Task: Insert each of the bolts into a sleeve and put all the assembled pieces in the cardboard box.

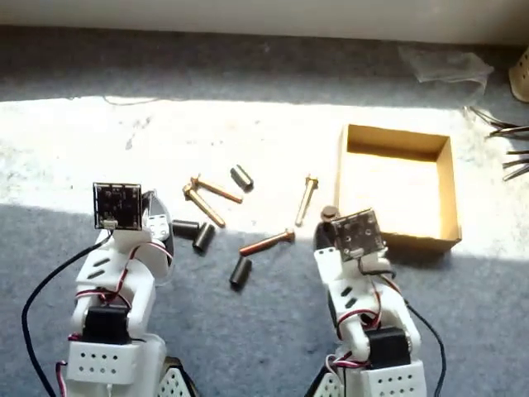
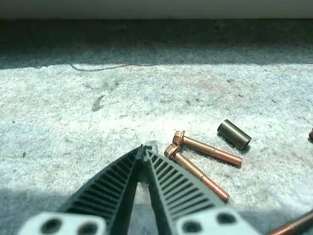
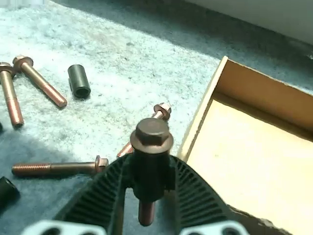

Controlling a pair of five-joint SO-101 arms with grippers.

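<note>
The right gripper [image 3: 149,169] is clamped shut on a dark cylindrical metal sleeve [image 3: 146,180] with a copper-coloured hex-head bolt [image 3: 152,137] through it. The bolt's head sits on the sleeve's upper end and its threaded tip pokes out below. This assembled piece is held upright just outside the open square cardboard box [image 3: 200,122], beside the side wall that faces the other arm.

The left gripper [image 2: 145,151] has its ribbed fingers pressed together with nothing between them, low over the grey carpet-like table cover [image 2: 98,112].

Close to its tips two loose copper bolts [image 2: 208,150] [image 2: 195,172] lie side by side, heads towards the gripper. A loose dark sleeve [image 2: 234,134] lies on its side just beyond them.

In the high view a third loose bolt [image 1: 267,242] lies between the two arms, and a fourth loose bolt [image 1: 307,198] lies near the box's wall. Two more sleeves [image 1: 185,227] [image 1: 203,237] lie just beside each other near the left arm. A last sleeve [image 1: 240,272] lies apart from them, near the third loose bolt.
</note>
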